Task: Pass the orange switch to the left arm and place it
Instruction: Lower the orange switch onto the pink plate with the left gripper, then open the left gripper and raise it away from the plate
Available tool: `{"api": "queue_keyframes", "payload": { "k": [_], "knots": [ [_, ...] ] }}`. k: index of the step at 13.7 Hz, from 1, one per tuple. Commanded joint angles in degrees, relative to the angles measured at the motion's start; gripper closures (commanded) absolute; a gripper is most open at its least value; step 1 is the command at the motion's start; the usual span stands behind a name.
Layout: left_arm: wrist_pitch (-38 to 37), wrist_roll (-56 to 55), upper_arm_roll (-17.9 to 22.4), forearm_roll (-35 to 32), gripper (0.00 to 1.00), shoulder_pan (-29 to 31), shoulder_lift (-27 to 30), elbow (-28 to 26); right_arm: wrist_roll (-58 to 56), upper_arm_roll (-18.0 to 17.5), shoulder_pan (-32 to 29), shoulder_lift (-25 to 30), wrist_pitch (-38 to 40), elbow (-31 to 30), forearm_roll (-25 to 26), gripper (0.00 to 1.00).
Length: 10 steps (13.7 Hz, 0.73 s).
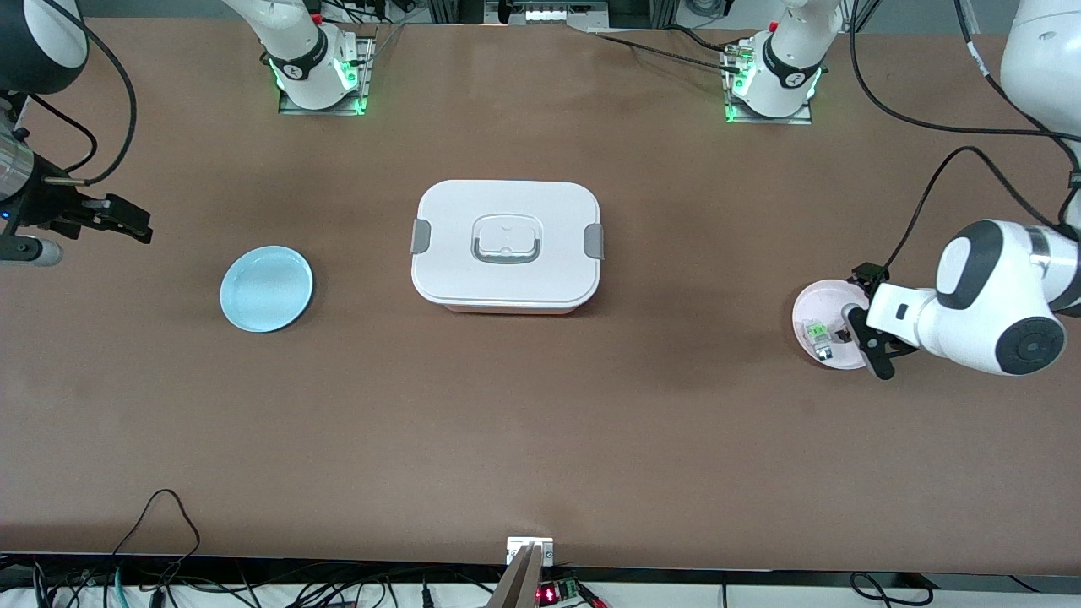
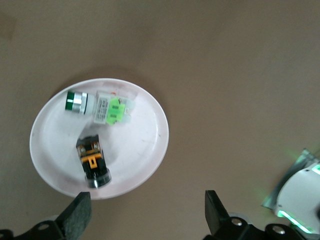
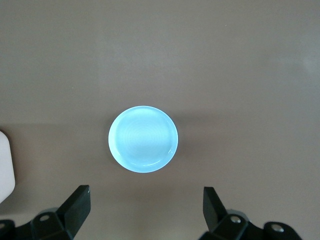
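Observation:
The orange switch (image 2: pixel 92 161), a small black part with orange pieces, lies on a pale round plate (image 2: pixel 142 150) at the left arm's end of the table. My left gripper (image 2: pixel 146 215) hangs open over the edge of that plate (image 1: pixel 823 300), with nothing between its fingers (image 2: pixel 77 216). In the front view this gripper (image 1: pixel 866 339) mostly hides the switch. The white lidded box (image 1: pixel 507 245) stands in the middle of the table. My right gripper (image 1: pixel 114 219) is open and empty, up over the right arm's end, with the table below it in its wrist view (image 3: pixel 145 205).
A clear switch with green parts (image 2: pixel 107 107) lies on the same pale plate, beside the orange one, and shows in the front view too (image 1: pixel 817 333). A light blue plate (image 1: pixel 266 288) sits between the box and the right arm's end, also seen in the right wrist view (image 3: pixel 143 139).

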State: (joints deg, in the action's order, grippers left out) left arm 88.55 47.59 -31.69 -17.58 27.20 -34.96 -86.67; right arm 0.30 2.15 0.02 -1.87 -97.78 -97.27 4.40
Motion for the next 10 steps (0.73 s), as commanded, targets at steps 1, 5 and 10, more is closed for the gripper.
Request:
{"api": "queue_keyframes", "payload": {
  "k": [1, 5, 10],
  "knots": [
    [-8.46, -13.43, -2.94, -0.79, 0.00, 0.31, 1.63, 5.01, -0.21, 0.23, -0.20, 1.25, 1.54, 1.47, -1.06, 0.00],
    [-14.97, -22.53, -6.90, -1.94, 0.00, -0.39, 8.22, 5.19, -0.56, 0.23, -0.20, 2.31, 5.14, 3.05, -0.62, 0.00],
    [-16.40, -24.56, -5.50, 2.54, 0.00, -2.14, 13.41, 8.01, -0.39, 0.31, -0.20, 2.40, 5.24, 3.32, -0.97, 0.00]
  ]
}}
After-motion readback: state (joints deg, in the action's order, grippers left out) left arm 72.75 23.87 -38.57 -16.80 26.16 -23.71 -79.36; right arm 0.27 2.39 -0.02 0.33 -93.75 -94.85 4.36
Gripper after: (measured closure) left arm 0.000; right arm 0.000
